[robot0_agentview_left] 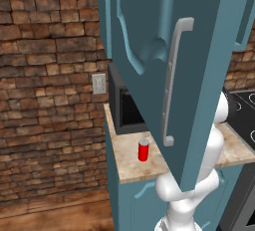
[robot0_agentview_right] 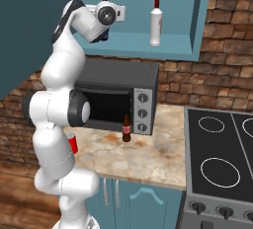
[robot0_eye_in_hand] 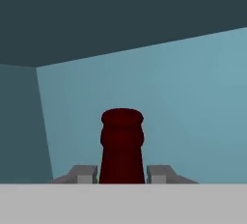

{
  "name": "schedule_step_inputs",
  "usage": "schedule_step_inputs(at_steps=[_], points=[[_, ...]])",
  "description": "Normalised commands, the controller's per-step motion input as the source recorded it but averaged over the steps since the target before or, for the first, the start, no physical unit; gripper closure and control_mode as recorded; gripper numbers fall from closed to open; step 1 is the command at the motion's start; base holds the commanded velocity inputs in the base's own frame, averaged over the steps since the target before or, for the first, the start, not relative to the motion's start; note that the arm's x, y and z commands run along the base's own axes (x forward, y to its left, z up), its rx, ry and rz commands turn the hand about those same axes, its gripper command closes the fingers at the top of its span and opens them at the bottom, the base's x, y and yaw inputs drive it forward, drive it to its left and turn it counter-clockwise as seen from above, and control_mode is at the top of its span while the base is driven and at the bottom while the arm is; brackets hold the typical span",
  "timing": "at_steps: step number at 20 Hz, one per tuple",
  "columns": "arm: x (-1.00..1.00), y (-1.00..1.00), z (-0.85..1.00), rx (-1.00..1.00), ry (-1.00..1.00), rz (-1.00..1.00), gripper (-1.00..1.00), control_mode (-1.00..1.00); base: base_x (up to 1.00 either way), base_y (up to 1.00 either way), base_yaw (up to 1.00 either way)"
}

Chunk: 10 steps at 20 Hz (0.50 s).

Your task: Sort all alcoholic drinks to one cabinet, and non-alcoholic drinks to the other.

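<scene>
Two narrow-set gripper tips flank dark red bottle top; hold unclear; shelf open beside.

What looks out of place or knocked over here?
Nothing stands out. The pale bottle stands upright on the open cabinet shelf, and the red can and brown bottle stand upright on the counter by the microwave. No spill shows.

A home kitchen: teal wall cabinets hang over a marbled stone counter, with matching base cabinets below. A dark microwave sits on the counter beside a black glass cooktop (its knobs line the front edge). Behind runs a rough brick wall carrying a pale outlet plate, above wood flooring.
</scene>
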Motion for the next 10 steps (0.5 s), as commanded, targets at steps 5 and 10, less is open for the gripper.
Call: schedule_step_inputs(at_steps=[5, 10], points=[[0.12, 0.16, -0.23, -0.02, 0.0, -0.05, -1.0, -1.0, 0.0, 0.0, 0.0], [0.01, 0.14, -0.03, 0.0, 0.0, -0.03, -1.0, -1.0, 0.0, 0.0, 0.0]])
